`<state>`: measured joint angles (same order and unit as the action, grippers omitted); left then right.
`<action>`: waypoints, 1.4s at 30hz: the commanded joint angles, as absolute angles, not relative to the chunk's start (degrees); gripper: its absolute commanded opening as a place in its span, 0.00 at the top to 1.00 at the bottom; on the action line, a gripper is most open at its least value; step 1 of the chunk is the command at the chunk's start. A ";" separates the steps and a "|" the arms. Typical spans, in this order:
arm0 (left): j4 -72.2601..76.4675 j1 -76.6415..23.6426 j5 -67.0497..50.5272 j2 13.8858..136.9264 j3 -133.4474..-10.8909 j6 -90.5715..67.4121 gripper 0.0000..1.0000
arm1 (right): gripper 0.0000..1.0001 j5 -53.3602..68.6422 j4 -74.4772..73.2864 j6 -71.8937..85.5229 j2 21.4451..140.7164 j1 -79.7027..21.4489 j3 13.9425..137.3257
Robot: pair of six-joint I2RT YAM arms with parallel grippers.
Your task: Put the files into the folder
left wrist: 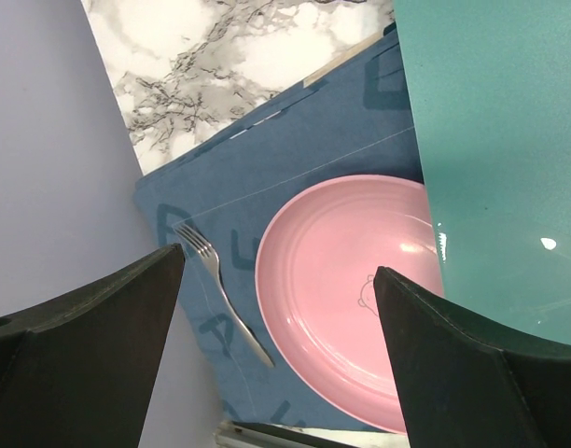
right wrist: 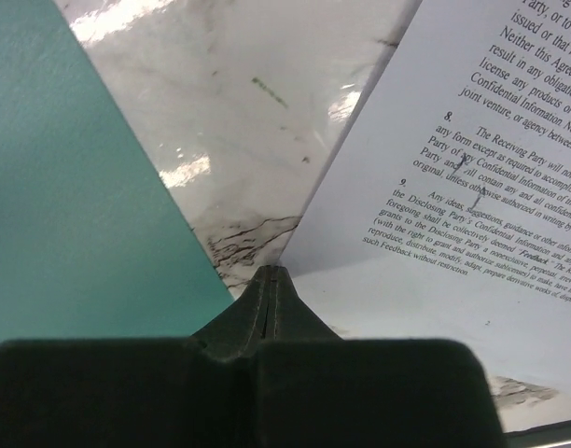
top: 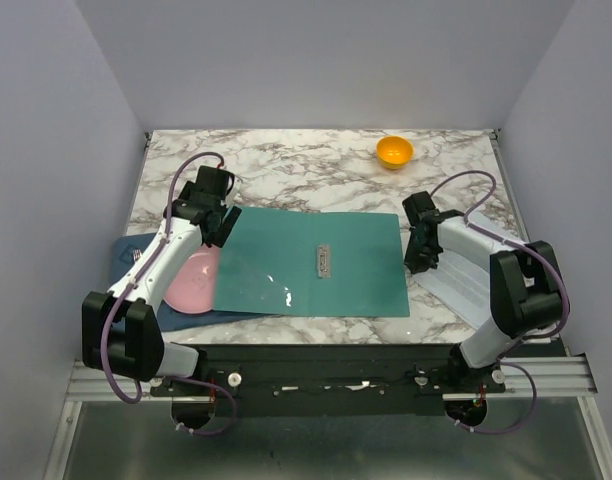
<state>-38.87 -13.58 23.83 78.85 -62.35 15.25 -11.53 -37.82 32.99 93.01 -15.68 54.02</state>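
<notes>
files (top: 464, 278): outside folder (top: 316, 265), at its 3 o'clock, on surface (top: 286, 170).
R fingers (right wrist: 253, 317): pressed together at files' corner, prob. nipping it to lift.
L fingers (left wrist: 90, 355): spread wide, parked at folder's 9 o'clock, nothing held.

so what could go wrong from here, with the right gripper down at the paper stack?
1. The right gripper is shut at the very corner of the white printed paper sheets; I can't tell whether any sheet is caught. It may lift just one, or slip off.
2. The flat teal-green plastic folder lies partly over the round pink plate, so it may rock or slide when sheets are dragged on.
</notes>
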 commanded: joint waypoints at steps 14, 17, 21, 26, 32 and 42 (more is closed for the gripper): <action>-39.99 -12.13 24.78 76.02 -63.28 15.38 0.01 | 1.00 -15.13 -41.67 32.01 80.86 -23.20 52.56; -39.90 -12.13 24.70 75.67 -63.02 15.38 0.01 | 1.00 -12.92 -40.77 30.76 80.68 -26.80 53.78; -39.90 -12.13 24.43 75.24 -62.58 15.29 0.01 | 0.53 -20.29 -46.49 33.66 83.58 -27.95 56.86; -39.47 -12.13 24.61 74.71 -61.79 15.73 0.01 | 0.41 -23.64 -47.73 34.71 85.43 -27.95 56.26; -38.94 -11.87 24.61 74.71 -61.08 15.82 0.01 | 0.45 -23.38 -46.15 35.07 88.68 -27.95 55.37; -38.32 -11.16 24.79 74.88 -60.64 16.70 0.01 | 0.56 -24.69 -43.77 35.94 92.81 -27.86 53.62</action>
<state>-39.03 -11.86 24.08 75.96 -61.30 15.79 -21.91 -44.86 34.57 92.05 -28.03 54.70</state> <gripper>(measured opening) 0.985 0.477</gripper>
